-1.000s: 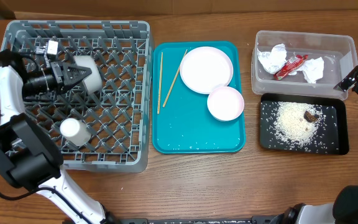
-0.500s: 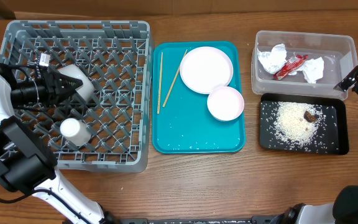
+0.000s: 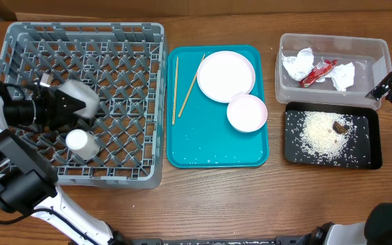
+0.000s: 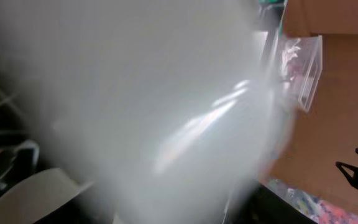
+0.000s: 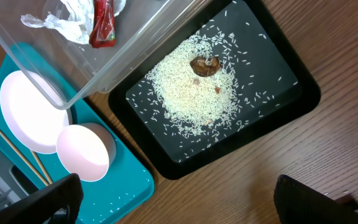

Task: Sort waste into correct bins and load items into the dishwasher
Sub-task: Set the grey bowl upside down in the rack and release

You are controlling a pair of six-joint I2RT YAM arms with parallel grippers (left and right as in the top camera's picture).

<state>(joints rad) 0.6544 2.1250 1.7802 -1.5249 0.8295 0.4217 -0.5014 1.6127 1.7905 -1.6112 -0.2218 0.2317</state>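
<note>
The white bowl (image 3: 82, 94) lies tilted in the grey dishwasher rack (image 3: 128, 41), near its left side. My left gripper (image 3: 72, 107) is at the bowl with its jaws parted around the rim. The bowl (image 4: 154, 106) fills the left wrist view as a blur. A white cup (image 3: 81, 141) stands in the rack just in front. A white plate and a small (image 3: 246, 112) white bowl lie with the chopsticks (image 3: 175, 88) on a teal tray (image 3: 209, 150). My right gripper (image 5: 179, 208) hangs open over bare wood beside the black tray (image 5: 278, 106).
The clear tub (image 3: 380, 51) at the back right holds a red wrapper (image 3: 318, 71) and crumpled paper (image 3: 296, 65). The black tray (image 3: 366, 160) in front of it carries rice (image 3: 322, 135) and a brown lump (image 3: 339, 126). Stray rice grains dot the teal tray.
My left gripper has carried the bowl left and toward the front of the rack, and its jaws have parted. The right arm has not moved.
</note>
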